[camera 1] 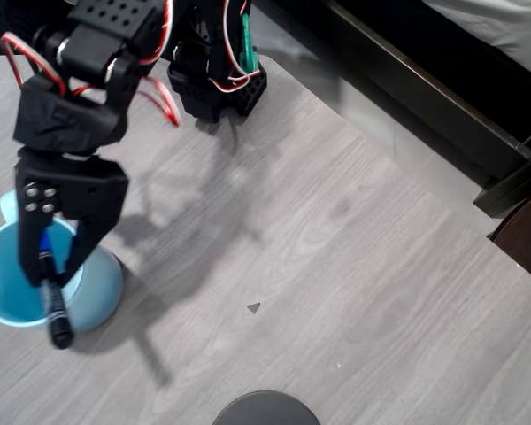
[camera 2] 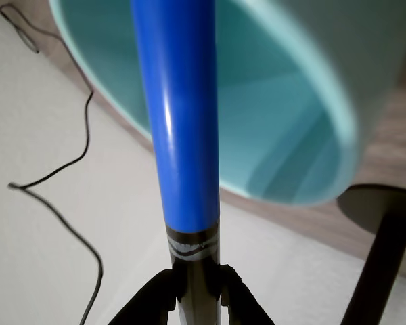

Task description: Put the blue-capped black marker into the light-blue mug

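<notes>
In the overhead view the light-blue mug (camera 1: 102, 288) stands upright at the table's left edge, its handle at the upper left. My black gripper (camera 1: 51, 280) hangs over its opening, shut on the blue-capped black marker (camera 1: 55, 310). The marker's black end sticks out past the mug's near rim, and the blue cap end lies over the opening. In the wrist view the blue cap (camera 2: 179, 115) runs up the middle in front of the tilted mug (camera 2: 284, 101) opening. My gripper (camera 2: 196, 294) clamps the dark barrel at the bottom edge.
The arm's base (camera 1: 217, 80) stands at the table's top. A dark round object (camera 1: 265, 409) sits at the bottom edge. The table's right edge runs diagonally beside dark furniture (camera 1: 425, 97). The wrist view shows a thin black cable (camera 2: 54, 176) and a dark stand (camera 2: 382, 223).
</notes>
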`<move>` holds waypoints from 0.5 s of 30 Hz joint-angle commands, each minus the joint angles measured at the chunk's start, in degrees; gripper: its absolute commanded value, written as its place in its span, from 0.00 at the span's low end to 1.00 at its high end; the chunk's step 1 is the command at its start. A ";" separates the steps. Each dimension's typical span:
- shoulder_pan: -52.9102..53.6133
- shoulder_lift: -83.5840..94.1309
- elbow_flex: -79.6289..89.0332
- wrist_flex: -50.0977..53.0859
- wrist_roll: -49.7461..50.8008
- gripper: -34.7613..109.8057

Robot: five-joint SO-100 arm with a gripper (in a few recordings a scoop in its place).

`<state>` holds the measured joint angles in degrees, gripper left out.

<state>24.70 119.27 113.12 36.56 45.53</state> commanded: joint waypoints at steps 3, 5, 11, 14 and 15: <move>-0.88 -0.35 -0.26 -2.81 0.53 0.24; -0.70 -0.62 -0.26 -2.81 0.53 0.24; 0.44 -2.02 0.79 -3.08 1.14 0.48; 0.88 -2.64 0.79 -2.99 0.97 0.48; 0.97 -2.72 0.79 -2.99 0.88 0.48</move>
<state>25.31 116.63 114.26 34.80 46.58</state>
